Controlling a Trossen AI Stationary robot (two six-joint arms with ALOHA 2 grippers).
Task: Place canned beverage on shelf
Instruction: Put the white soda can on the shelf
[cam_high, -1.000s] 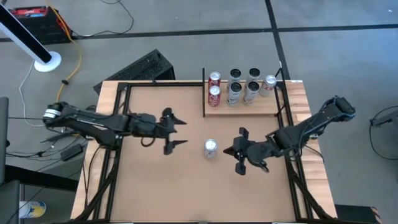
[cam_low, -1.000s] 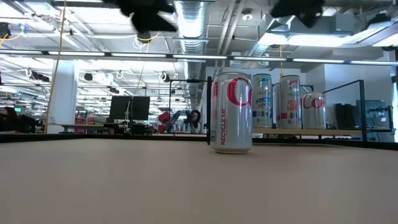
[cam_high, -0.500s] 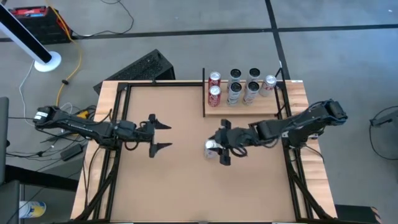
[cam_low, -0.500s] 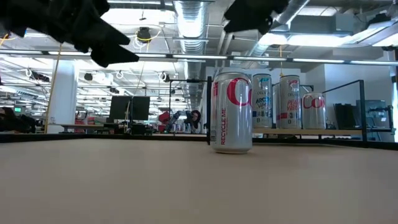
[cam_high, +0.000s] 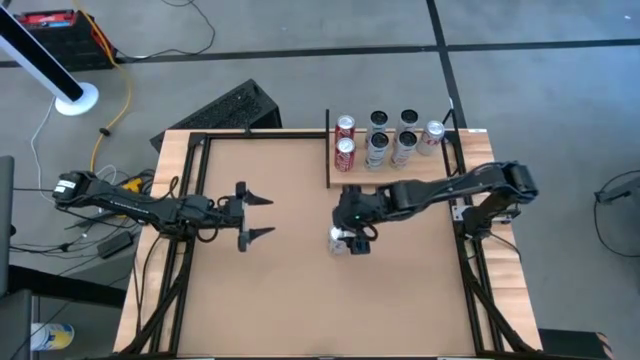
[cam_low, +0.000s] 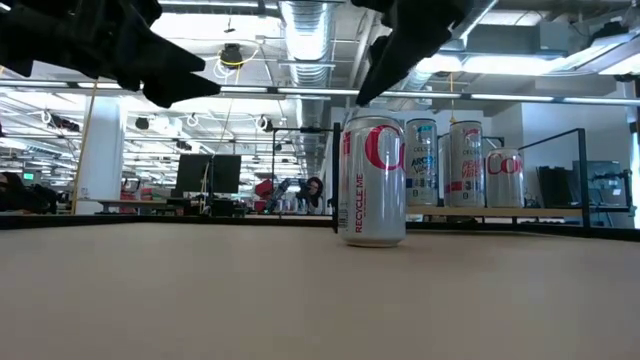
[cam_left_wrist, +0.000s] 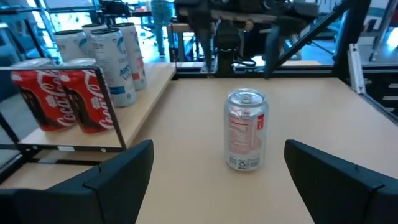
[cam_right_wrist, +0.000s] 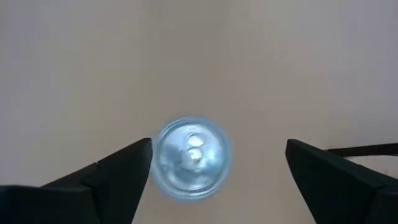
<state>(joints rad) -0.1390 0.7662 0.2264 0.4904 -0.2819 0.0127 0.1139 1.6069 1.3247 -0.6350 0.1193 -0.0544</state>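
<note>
Hovering above upright can (cam_right_wrist: 190, 158) with right gripper (cam_right_wrist: 217, 171), fingers (cam_right_wrist: 118, 171) spread wide, gripping nothing; can below, nearer one finger.

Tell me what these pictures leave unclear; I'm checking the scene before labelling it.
- Lone can: high view, partly covered by the right gripper above it; its brand print shows only partly in the low view.
- Shelf cans: low view, some stand behind the lone can.
- Right wrist view: the can top is blurred.
- Left gripper: low view, cut off by the top edge.
</note>
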